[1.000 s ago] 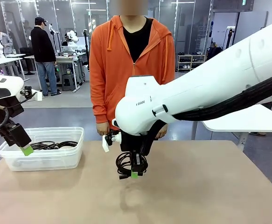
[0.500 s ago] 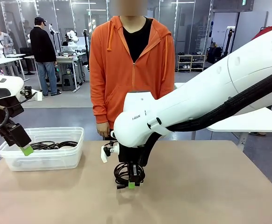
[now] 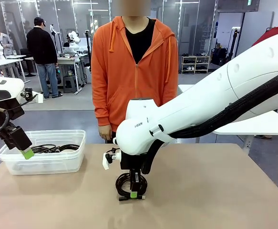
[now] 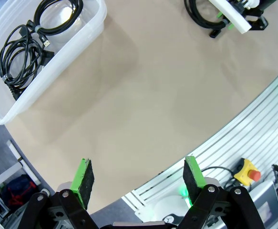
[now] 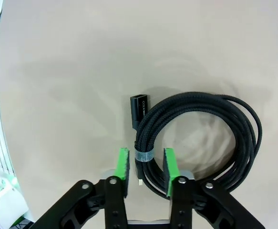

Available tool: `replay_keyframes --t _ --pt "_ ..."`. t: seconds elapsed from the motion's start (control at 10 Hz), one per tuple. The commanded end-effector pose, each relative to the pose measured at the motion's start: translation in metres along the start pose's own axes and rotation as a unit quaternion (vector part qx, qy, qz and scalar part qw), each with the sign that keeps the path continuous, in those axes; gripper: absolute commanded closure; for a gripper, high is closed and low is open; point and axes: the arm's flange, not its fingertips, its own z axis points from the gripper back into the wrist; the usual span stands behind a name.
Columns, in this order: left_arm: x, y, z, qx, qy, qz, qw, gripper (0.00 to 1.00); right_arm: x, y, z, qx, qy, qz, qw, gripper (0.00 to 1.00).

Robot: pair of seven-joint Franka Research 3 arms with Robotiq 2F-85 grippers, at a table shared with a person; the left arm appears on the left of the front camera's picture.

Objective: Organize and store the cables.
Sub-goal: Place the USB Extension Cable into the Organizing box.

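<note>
Beige tabletop (image 3: pixel 215 191) is shared with a person in an orange hoodie (image 3: pixel 135 71) standing at the far side, hands not engaged. White right arm (image 3: pixel 210 105) is reached across the middle, and its right gripper (image 3: pixel 134 193) is set down at the table over one coiled braided cable (image 5: pixel 200 138). In the right wrist view the green pads (image 5: pixel 123 171) are seen on either side of the coil's taped section, wide apart and not pressing it, so the coil has just been let go. Clear plastic bin (image 3: pixel 77 157) is placed at the robot's left; at least two coiled cables (image 4: pixel 26 52) are already stored in it. Left gripper (image 4: pixel 139 179) is held spread wide and empty, beside the bin's near corner in the front view. Progress is judged as partly done: some cables are binned, one coil is left out on the table near its centre, well apart from the bin. Moving that coil into the bin is judged the remaining work, as far as can be seen.
</note>
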Motion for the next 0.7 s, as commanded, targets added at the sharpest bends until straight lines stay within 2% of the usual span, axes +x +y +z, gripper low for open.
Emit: replay_keyframes --t 0.0,0.3,0.6 --pt "0.002 0.001 0.001 0.011 0.001 0.007 1.0 0.05 -0.002 0.008 0.002 -0.003 -0.009 -0.011 1.0 0.0" --pt "0.002 0.001 0.001 0.011 0.001 0.007 1.0 0.05 -0.003 0.014 0.009 -0.001 -0.005 -0.013 1.0 0.02" --pt "0.002 0.001 0.001 0.011 0.001 0.007 1.0 0.05 -0.02 0.022 0.04 -0.026 -0.018 -0.022 0.999 0.0"
